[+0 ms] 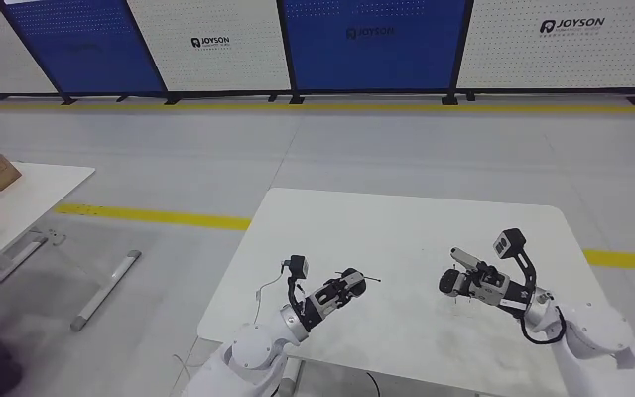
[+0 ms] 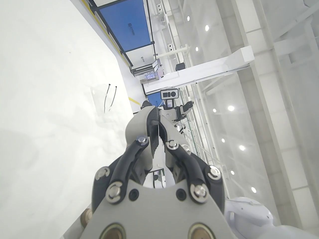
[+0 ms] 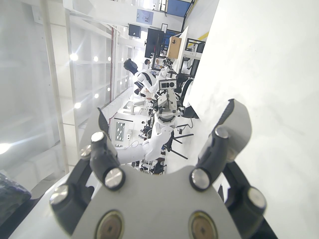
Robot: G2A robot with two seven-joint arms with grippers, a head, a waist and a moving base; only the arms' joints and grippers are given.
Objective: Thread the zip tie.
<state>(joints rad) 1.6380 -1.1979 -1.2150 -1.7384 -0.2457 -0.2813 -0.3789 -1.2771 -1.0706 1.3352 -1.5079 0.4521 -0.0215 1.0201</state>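
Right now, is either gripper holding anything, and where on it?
Left gripper pinches a zip tie by its strap; how near either end, cannot tell. Right gripper is open, empty.

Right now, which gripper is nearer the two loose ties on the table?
Right. The right gripper hangs open close by the loose ties; the left gripper, shut on a third tie, is farther off across the table.
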